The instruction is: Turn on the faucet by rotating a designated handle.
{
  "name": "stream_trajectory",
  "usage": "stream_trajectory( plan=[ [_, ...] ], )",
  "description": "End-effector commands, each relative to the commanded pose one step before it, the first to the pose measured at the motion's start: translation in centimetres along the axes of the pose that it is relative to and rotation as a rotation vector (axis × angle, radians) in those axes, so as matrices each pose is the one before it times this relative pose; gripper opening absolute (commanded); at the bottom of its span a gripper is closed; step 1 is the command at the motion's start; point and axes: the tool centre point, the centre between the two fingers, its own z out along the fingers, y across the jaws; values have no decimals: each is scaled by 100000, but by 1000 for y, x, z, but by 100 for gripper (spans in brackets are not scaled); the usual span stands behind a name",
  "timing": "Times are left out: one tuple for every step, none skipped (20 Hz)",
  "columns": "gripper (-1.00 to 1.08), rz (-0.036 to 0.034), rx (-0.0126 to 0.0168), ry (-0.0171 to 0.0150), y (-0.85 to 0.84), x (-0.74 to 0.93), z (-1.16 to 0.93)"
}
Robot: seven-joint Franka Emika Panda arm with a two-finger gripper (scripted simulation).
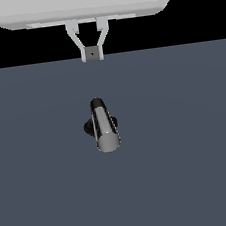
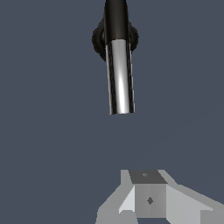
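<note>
The handle (image 1: 104,126) is a straight grey metal bar with a flat end that faces the exterior view, and a black root (image 1: 96,104) at its far end. It belongs to the faucet (image 1: 101,124), whose black round base (image 1: 88,127) shows only as dark edges on both sides of the bar. In the wrist view the bar (image 2: 119,74) runs out from the black root (image 2: 116,19) over the ridged base (image 2: 98,39), its flat end free. The faucet stands on the grey desk (image 1: 194,175), near the middle of what shows and somewhat closer to the far edge, well apart from the side edges. The claw (image 1: 92,52) hangs over the far edge, apart from the handle and touching nothing. Its two fingers (image 1: 74,32) slant together to a shared tip, clenched on nothing.
</note>
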Motion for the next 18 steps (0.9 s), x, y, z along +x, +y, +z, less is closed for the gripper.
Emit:
stream_trajectory(
  plan=[
    [-100, -1640, 7, -47, -482, 460, 1975],
    [-100, -635, 3, -45, -185, 193, 764],
    [-100, -631, 4, -45, -184, 193, 760],
    [-100, -628, 4, -44, -183, 194, 756],
    [-100, -628, 5, -44, -183, 196, 753],
    [-100, -624, 6, -44, -182, 197, 751],
    [-100, -624, 6, -44, -182, 199, 751],
    [-100, -624, 7, -44, -182, 201, 751],
    [-100, -624, 8, -44, -182, 203, 752],
    [-100, -628, 9, -44, -183, 206, 754],
    [-100, -622, 9, -43, -181, 207, 748],
    [-100, -608, 10, -42, -177, 205, 733],
    [-100, -596, 11, -41, -174, 204, 720],
    [-100, -582, 11, -40, -170, 201, 699],
    [-100, -555, 11, -38, -162, 193, 666],
    [-100, -525, 10, -36, -152, 186, 632],
    [-100, -497, 10, -34, -144, 178, 599],
    [-100, -467, 9, -32, -135, 170, 565]
  ],
)
